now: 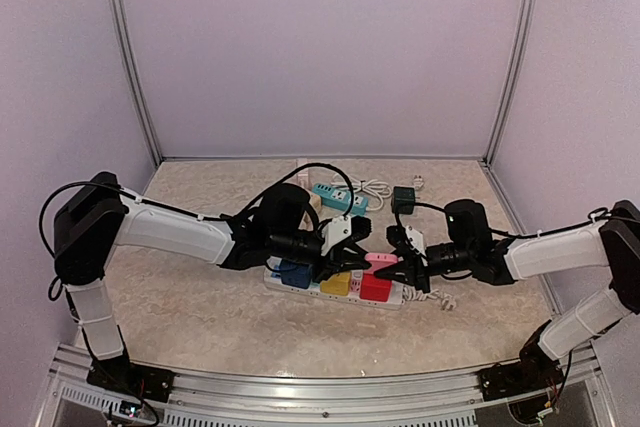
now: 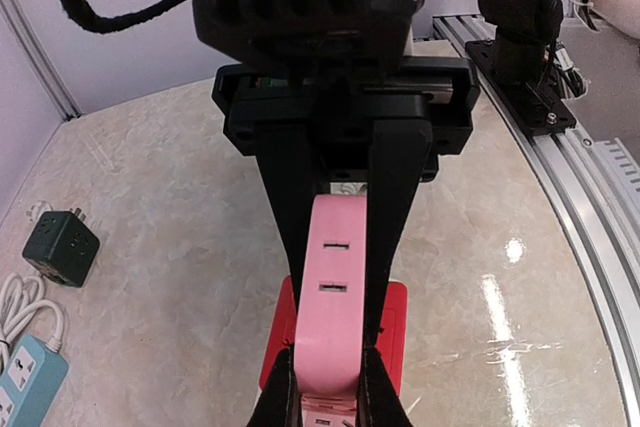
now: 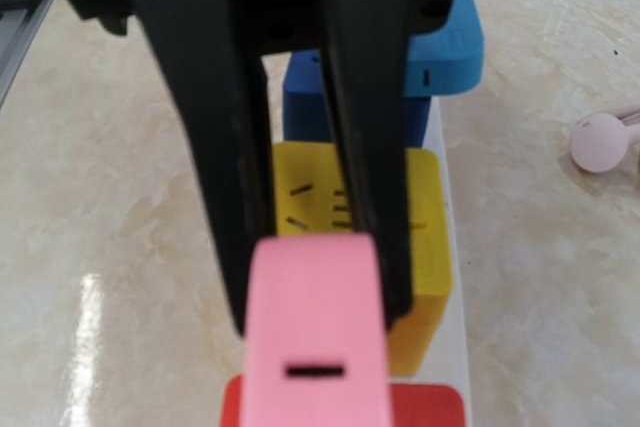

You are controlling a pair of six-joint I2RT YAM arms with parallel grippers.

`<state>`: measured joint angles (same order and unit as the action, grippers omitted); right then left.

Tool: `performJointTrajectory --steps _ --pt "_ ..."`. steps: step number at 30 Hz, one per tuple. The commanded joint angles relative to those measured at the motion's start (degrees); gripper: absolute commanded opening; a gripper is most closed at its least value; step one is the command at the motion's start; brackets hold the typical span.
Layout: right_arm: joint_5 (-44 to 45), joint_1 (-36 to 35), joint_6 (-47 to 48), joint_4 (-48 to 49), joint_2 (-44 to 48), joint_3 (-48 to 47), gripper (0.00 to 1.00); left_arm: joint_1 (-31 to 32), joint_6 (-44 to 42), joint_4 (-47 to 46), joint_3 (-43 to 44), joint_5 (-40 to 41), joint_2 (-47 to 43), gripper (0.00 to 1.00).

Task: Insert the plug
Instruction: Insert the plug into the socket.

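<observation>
Pink plug stands over the power strip's red block, left gripper and right gripper both clenched on it; glossy marbled tabletop, lilac walls; prongs hidden.

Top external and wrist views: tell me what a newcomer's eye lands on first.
The pink plug clamped in the left gripper, with a red block showing just behind it. Next, the blue block, yellow block and red block lined up on the white power strip mid-table, the right gripper reaching in from the opposite side.
</observation>
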<state>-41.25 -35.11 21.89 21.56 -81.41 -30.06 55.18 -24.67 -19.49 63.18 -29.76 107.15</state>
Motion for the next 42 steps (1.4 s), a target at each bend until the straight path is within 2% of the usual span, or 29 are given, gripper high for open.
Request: performJointTrajectory --steps 1,3,5,12,18,24,26,33,42 --pt "3.2 -0.1 -3.4 -7.4 1.5 0.2 0.15 1.4 -4.6 6.1 0.4 1.3 1.5 0.0" --pt "3.0 -0.1 -3.8 -7.7 2.7 0.0 0.28 1.4 -5.3 7.4 0.2 2.2 1.4 0.0" --pt "2.3 -0.1 -4.3 -7.8 4.3 0.0 0.35 1.5 -5.8 8.8 0.3 3.3 1.2 0.0" --pt "2.5 -0.1 -5.4 -9.8 12.7 0.6 0.39 1.4 -6.1 12.7 1.1 4.5 0.8 0.0" --pt "4.4 -0.1 -4.5 -13.2 13.8 0.9 0.31 1.0 -5.6 13.8 1.4 4.6 1.3 0.0" --pt "5.4 -0.3 -5.6 -12.7 11.2 1.0 0.29 0.6 -6.7 14.1 1.4 5.0 1.9 0.0" --pt "5.9 -0.4 -6.0 -12.3 10.3 0.9 0.25 0.5 -7.3 13.9 1.3 5.6 2.2 0.0" --pt "6.8 -0.6 -7.3 -11.1 8.4 1.1 0.0 0.2 -10.3 14.2 1.2 6.6 3.5 0.0" --pt "11.1 -1.4 -13.0 -9.4 7.8 3.2 0.0 1.4 -14.6 15.6 1.7 6.4 4.2 0.0"
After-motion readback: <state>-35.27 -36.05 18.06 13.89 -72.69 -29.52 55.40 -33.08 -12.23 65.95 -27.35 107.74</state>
